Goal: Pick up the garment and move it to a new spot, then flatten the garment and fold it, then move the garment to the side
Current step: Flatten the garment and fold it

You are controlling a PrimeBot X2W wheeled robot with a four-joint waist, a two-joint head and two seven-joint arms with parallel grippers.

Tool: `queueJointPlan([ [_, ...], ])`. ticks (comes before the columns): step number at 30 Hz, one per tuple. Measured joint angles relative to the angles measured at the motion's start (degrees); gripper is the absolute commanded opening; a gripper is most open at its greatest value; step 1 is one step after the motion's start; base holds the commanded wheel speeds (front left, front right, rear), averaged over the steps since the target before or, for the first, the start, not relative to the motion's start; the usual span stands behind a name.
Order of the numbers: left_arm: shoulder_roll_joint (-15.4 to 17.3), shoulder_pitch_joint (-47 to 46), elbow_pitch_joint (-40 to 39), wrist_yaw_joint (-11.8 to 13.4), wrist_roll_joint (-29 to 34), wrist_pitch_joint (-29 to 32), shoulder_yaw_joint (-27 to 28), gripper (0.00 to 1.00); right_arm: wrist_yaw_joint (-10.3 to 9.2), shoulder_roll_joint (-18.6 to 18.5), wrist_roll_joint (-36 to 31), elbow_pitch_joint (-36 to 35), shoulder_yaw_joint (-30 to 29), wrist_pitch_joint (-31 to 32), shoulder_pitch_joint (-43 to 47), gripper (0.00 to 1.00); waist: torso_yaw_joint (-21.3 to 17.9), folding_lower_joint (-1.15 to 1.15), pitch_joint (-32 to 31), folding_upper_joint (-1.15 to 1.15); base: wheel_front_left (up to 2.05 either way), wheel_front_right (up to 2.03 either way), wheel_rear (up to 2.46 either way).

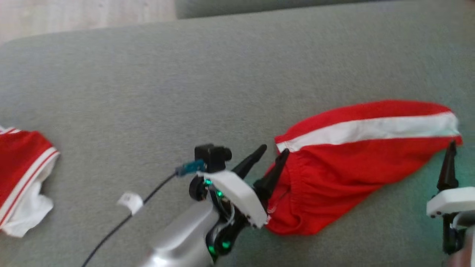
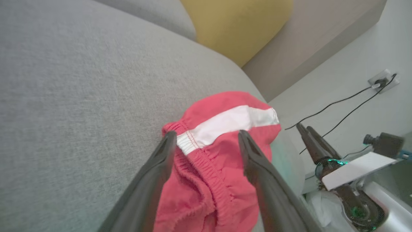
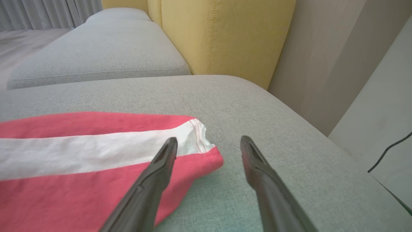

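The shorts (image 1: pixel 334 174) are lying stretched on the sofa (image 1: pixel 185 74), the left gripper (image 1: pixel 274 149) hovering open at their waistband (image 2: pixel 206 158) and the right gripper (image 3: pixel 209 139) open at their hem (image 3: pixel 199 135), so flattening is likely finishing and folding is calling for fresh grips.

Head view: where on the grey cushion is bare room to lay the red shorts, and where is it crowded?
Bare: the wide stretch of cushion between the other garment at the left edge and the shorts. Crowded: near the shorts, by the left gripper.
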Motion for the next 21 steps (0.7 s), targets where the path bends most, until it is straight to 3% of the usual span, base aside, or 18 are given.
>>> queueJointPlan([
  [4,0.0,-4.2,4.3,1.7,-3.6,1.5,-2.4,1.0,0.0,0.0,0.5,-0.4,1.2,-0.8,-0.1,1.0,-2.3,0.0,1.9,0.0,0.0,0.0,0.0],
  [10,-0.1,-7.4,7.0,1.7,-8.6,2.0,-5.2,1.0,0.0,0.0,1.0,0.1,1.1,-1.7,-0.1,1.0,-4.7,0.0,3.8,0.0,0.0,0.0,0.0],
  [21,-0.1,-9.7,10.2,3.8,-12.7,1.4,-9.2,1.0,0.0,0.0,1.0,1.7,0.6,-2.9,-0.2,1.0,-4.9,-0.01,3.4,0.0,0.0,0.0,0.0],
])
